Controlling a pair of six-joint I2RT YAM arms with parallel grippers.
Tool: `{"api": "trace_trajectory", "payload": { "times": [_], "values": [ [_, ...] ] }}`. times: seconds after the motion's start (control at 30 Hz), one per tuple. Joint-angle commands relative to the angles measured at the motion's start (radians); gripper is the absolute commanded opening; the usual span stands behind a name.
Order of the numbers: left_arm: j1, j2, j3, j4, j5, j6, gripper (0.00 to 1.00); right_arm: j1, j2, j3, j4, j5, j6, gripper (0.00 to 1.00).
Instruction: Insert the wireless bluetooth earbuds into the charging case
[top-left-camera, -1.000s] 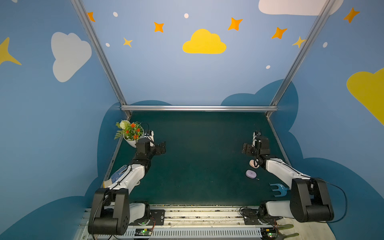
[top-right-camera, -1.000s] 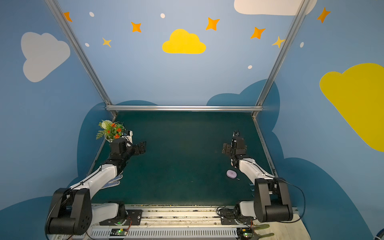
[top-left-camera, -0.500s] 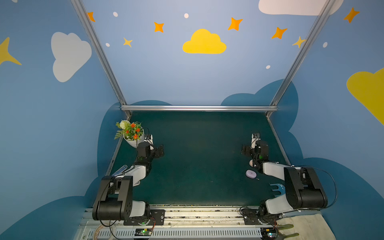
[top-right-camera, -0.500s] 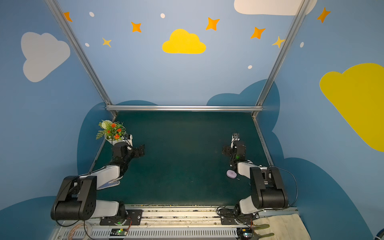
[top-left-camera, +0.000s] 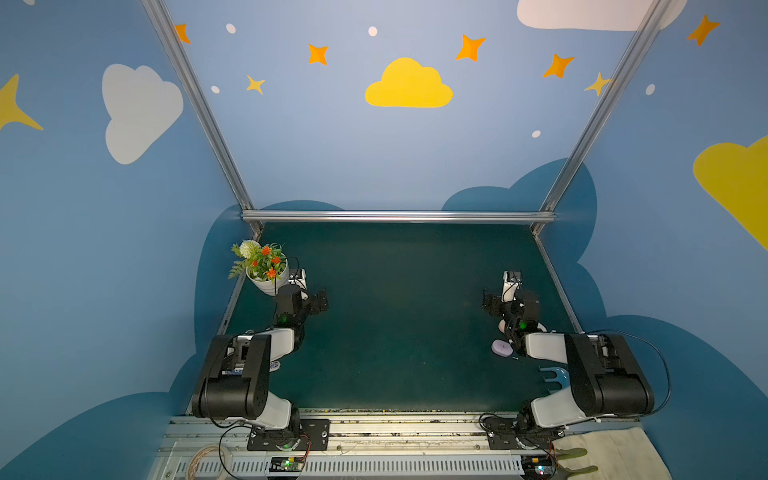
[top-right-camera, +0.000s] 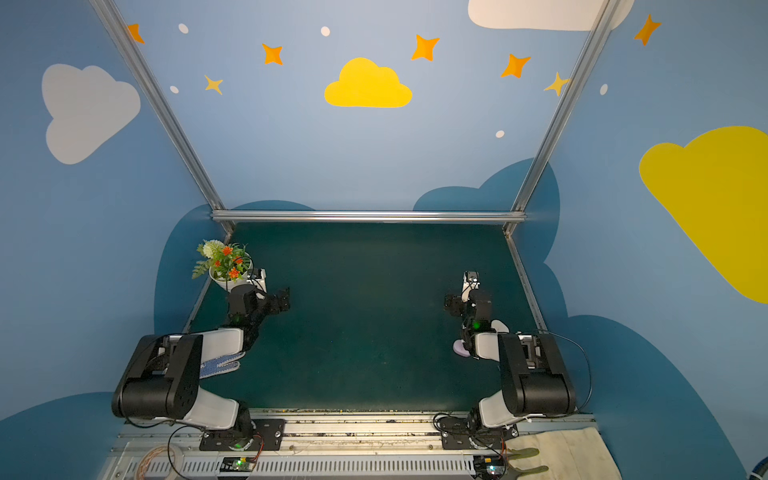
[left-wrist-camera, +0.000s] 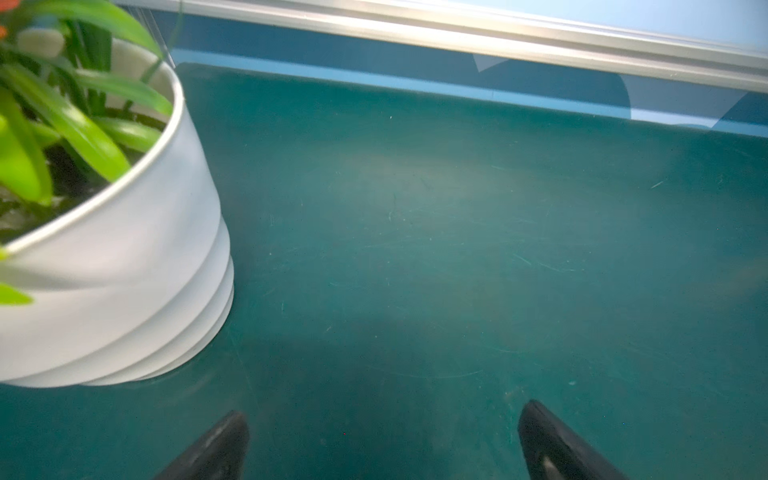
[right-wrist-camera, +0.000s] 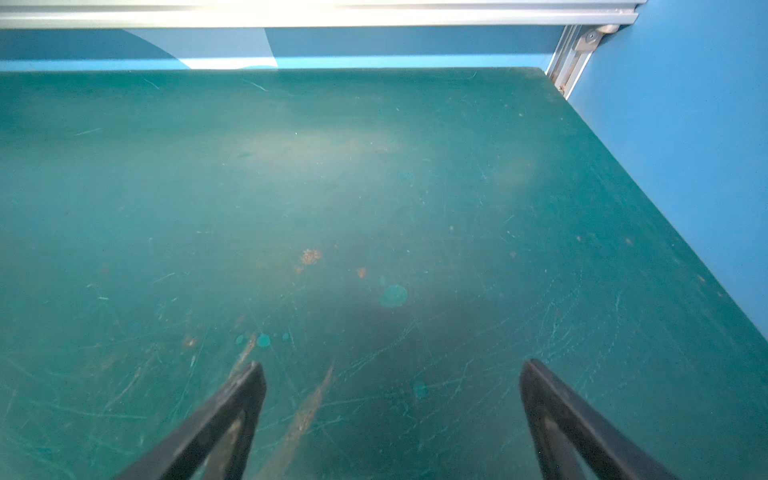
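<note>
A: Fingers on the left gripper?
B: Spread wide, empty, just beside the white flower pot.
A: Right gripper?
B: Also spread, nothing between them, over bare green desk.
A: Earbuds?
B: Too small to make out. A lavender oval, perhaps the charging case, lies on the desk just beside the right arm, back from its gripper.

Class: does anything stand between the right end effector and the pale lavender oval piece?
Yes: the arm's own wrist and a peach rounded piece under it. The open right end effector faces the back rail, the pale lavender oval piece behind it.
</note>
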Motion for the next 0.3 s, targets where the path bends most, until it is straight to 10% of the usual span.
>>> {"api": "trace_trajectory", "payload": {
  "times": [0.0, 0.27],
  "values": [
    [0.004, 0.004, -0.010, 0.024, -0.007, -0.002, 1.00, -0.002, 0.008, -0.004, 0.031, -0.008, -0.008, 0.96],
    [0.005, 0.010, -0.017, 0.042, -0.013, -0.007, 1.00, -0.007, 0.008, -0.001, 0.026, -0.021, -0.006, 0.96]
  ]
}}
